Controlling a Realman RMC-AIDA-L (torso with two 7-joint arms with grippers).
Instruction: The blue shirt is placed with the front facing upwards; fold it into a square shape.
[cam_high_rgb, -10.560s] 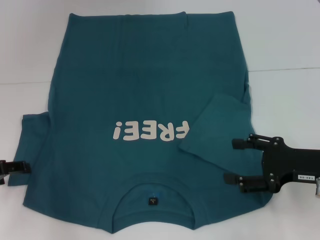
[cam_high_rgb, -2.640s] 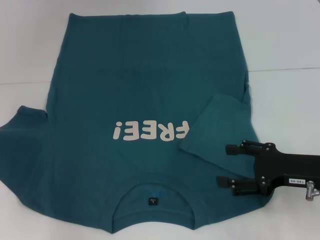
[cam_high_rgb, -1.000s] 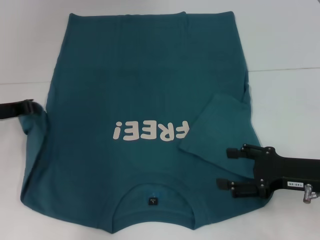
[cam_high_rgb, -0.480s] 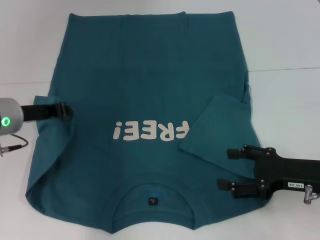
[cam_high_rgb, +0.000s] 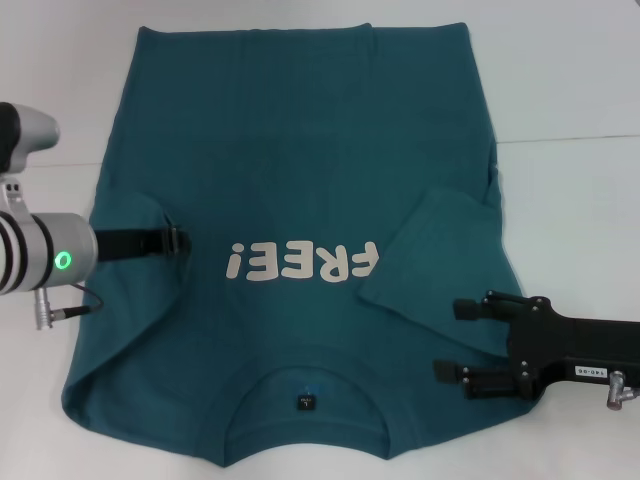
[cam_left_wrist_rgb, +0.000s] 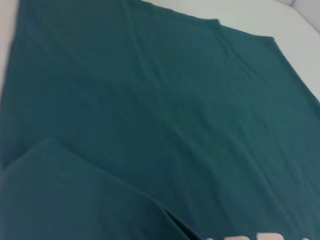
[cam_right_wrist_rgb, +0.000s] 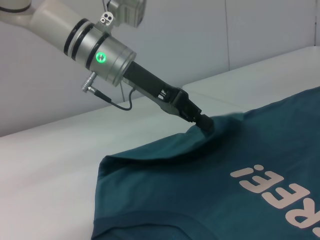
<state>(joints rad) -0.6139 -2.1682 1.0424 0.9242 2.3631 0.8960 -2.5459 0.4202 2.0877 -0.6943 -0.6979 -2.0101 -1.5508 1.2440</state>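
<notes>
One blue shirt (cam_high_rgb: 300, 180), two hands

The scene is lit evenly and brightly from overhead. Only faint, soft shadows are cast on the white surface (cam_high_rgb: 570, 110). No glare is seen on the blue shirt (cam_high_rgb: 300, 150), though mild softness is noticed throughout. Beside the left gripper (cam_right_wrist_rgb: 206, 125), a green indicator light (cam_right_wrist_rgb: 101, 56) is seen glowing.
</notes>
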